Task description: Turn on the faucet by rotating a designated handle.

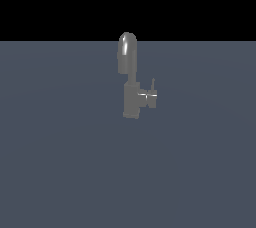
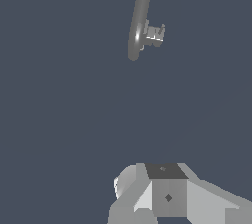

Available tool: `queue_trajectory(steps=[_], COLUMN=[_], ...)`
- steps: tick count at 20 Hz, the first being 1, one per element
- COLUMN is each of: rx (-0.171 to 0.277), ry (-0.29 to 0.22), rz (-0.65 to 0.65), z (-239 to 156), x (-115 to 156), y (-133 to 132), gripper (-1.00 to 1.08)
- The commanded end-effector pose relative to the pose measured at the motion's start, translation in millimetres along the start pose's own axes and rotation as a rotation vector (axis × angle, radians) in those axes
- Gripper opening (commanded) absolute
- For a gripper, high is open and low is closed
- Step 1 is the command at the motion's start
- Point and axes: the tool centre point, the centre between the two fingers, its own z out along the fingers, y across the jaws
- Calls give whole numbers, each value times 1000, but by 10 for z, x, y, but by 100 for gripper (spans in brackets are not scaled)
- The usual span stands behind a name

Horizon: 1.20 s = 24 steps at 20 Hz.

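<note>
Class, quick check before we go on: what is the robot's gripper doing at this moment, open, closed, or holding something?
Gripper: cannot be told; only its body shows in the wrist view, with no fingertips visible. It holds nothing visible and is well apart from the faucet.

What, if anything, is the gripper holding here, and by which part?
Nothing is held. The faucet stands alone in the exterior view, its handle untouched; in the wrist view it lies well apart from the arm's hardware. The fingertips aren't visible.

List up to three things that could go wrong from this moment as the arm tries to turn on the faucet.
1. The handle is a short stub close beside the faucet body, so the end effector may strike the thick spout instead.
2. Its lever looks thin, so it could slip away when pushed.
3. In the wrist view the faucet sits well apart from the arm, so a long approach could drift off line.
</note>
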Motion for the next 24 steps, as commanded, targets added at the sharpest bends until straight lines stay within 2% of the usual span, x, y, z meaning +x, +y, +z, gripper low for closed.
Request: queue_trajectory(steps=[1, 7, 13, 18, 24], rx=[0, 12, 49, 99, 182], ry=[0, -10, -42, -85, -157], rz=[0, 13, 53, 108, 197], z=[0, 6, 27, 64, 147], x=[0, 52, 210, 425, 772], y=[0, 0, 4, 19, 63], gripper=[-100, -100, -100, -100, -100])
